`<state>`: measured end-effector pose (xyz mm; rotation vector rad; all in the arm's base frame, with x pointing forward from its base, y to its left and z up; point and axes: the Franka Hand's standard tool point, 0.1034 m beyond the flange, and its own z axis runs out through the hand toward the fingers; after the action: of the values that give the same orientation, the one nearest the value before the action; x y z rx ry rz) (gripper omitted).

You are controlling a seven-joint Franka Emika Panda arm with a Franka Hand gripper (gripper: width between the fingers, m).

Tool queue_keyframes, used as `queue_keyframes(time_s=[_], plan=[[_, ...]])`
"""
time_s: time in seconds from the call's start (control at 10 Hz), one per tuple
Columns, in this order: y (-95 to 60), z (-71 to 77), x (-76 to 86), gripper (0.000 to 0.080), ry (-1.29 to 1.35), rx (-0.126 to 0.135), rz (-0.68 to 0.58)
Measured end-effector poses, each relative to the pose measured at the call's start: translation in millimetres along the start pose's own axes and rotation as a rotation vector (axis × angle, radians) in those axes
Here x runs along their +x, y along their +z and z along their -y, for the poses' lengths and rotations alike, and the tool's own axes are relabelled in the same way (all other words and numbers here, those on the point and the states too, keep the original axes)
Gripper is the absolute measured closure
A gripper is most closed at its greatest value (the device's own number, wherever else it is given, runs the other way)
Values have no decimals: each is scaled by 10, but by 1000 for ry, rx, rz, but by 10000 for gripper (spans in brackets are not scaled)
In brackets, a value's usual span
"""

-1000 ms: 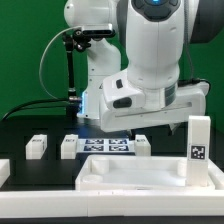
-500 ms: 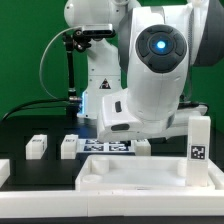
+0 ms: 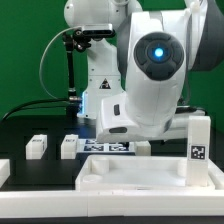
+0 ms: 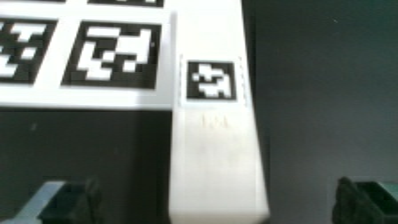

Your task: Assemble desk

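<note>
**Leg pick-up being lined up: the gripper [image 4: 214, 203] is poised, spread wide and empty, over a lying leg [image 4: 217, 150].**

In the wrist view one dark finger [image 4: 63, 200] is seen on each side of the leg, both clear of it, so nothing is grasped. The leg lies on the black table [image 4: 329, 120], its tagged end just beside the marker board [image 4: 80, 50]. In the exterior view the rimmed desk top [image 3: 130, 172] is seen lying flat at the front. An upright leg [image 3: 199, 140] stands at its end on the exterior view's right; whether it is fixed there cannot be told. A loose leg [image 3: 37, 146] lies behind. The step in hand is judged to be the fetching of a leg. A straight descent is called for next, with the leg kept centred before the fingers are closed.
</note>
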<state>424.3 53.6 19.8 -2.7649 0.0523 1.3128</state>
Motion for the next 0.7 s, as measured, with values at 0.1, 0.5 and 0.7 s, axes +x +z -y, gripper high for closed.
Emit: queue_keyframes(time_s=[0.1,0.5,0.7], plan=[[102,-8,-30,151,7,-1,17],[73,-22,-20,409,9,2,11],[72,-26,-20,514,9,3,11]])
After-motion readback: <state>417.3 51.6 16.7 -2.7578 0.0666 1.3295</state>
